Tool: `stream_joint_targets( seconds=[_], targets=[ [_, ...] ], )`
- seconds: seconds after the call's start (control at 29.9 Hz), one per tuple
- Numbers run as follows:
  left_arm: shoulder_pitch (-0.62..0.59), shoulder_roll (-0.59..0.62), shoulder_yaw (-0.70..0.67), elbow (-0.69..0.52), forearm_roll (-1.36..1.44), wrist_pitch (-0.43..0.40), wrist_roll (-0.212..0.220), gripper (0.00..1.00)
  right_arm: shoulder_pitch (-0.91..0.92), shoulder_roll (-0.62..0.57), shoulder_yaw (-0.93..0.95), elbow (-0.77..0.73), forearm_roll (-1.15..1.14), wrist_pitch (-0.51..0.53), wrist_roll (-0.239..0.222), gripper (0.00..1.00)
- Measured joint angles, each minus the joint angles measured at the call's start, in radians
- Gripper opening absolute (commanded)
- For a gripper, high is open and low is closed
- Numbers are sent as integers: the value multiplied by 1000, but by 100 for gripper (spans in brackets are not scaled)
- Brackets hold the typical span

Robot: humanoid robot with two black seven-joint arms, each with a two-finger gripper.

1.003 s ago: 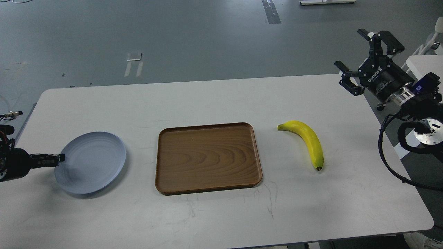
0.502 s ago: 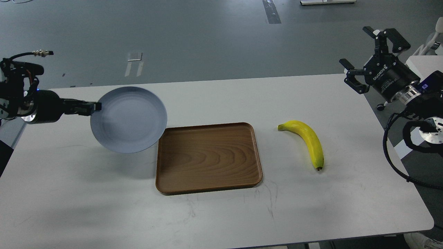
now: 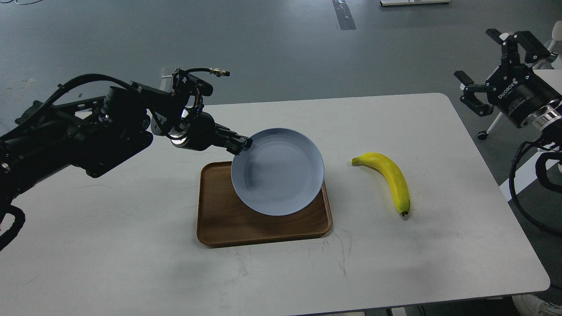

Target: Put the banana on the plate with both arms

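A white table (image 3: 109, 245) is carrying a brown wooden tray (image 3: 219, 224) at its centre, and a yellow banana (image 3: 390, 180) is lying at three o'clock from it.

Pale blue-grey plate (image 3: 281, 180), wood-grain brown tray (image 3: 219, 219), yellow banana (image 3: 390, 177).

The plate (image 3: 277, 175) hides the upper right part of the wooden tray (image 3: 219, 219), far corner included. The left tool (image 3: 242, 145) is dark where it meets the plate's rim, so its fingers blur together (no gap can be made out). The right arm (image 3: 533, 109) runs off the right edge, and the bench (image 3: 131, 272) is cut off at the bottom.
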Motion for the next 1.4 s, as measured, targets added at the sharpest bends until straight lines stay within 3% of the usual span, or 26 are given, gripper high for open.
stream_joint_targets(
  seconds=[0.17, 0.6, 0.67, 0.7, 0.8, 0.84, 1.1, 1.4],
  targets=[
    [25, -48, 77, 79, -9, 0, 0, 0, -2, -4, 1, 3, 0, 0, 0, 100],
    [65, -71, 94, 100, -11, 0, 11, 1, -2, -11, 2, 3, 0, 0, 1, 100],
    [70, -71, 94, 101, -12, 0, 13, 30, -2, -12, 2, 3, 0, 0, 1, 100],
    [72, -71, 94, 102, -13, 0, 15, 36, -2, -12, 2, 4, 0, 0, 2, 100],
    [77, -70, 94, 103, -23, 1, 25, 77, -2, -12, 2, 4, 0, 0, 1, 100],
    [78, -69, 94, 103, -28, 4, 28, 100, -2, -12, 2, 4, 0, 0, 1, 100],
    [57, -15, 79, 101, -269, 12, 23, 100, -10, -12, 1, 3, 0, 0, 2, 100],
    [45, 219, 40, 100, -1174, 1, 0, 100, -10, -10, -5, 5, -2, 0, 2, 100]
  ],
)
